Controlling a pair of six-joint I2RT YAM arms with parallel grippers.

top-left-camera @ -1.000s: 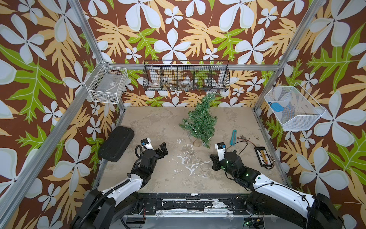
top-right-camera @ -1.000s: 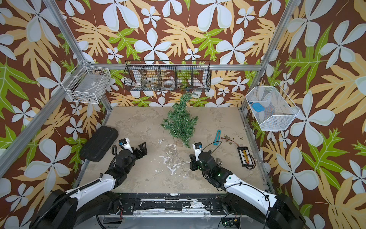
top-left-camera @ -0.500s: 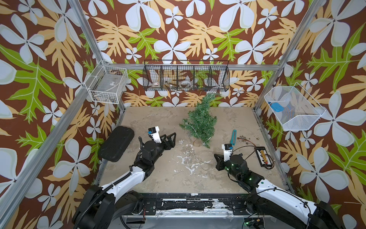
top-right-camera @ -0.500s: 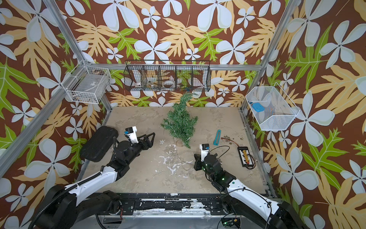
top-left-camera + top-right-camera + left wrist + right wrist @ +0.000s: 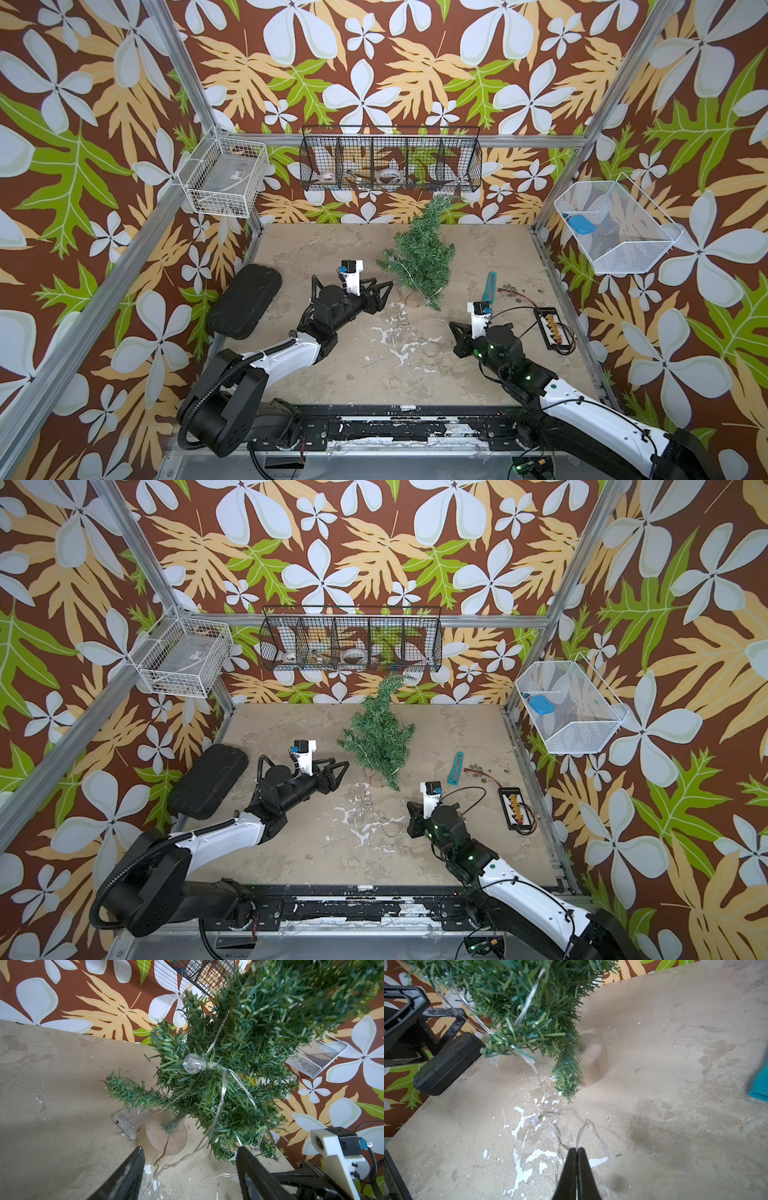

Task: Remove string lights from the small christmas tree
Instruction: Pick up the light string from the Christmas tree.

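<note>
Xmas tree [image 5: 422, 257] upright, tip up, L gripper [image 5: 189, 1150] jaws apart, R gripper [image 5: 577, 1149] pinching string lights [image 5: 192, 1063]

No text, label, brand, number or sign is legible on anything in any view.

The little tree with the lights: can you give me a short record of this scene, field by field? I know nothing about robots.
Tree: small christmas tree, standing on its round wooden base, toward the back of the table
Lights: string lights, partly wound through the branches, partly trailing on the table
Left jaws: open, close beside the tree, holding nothing
Right jaws: shut on the trailing wire, in front of the tree
Task state: lights not yet off the tree
</note>
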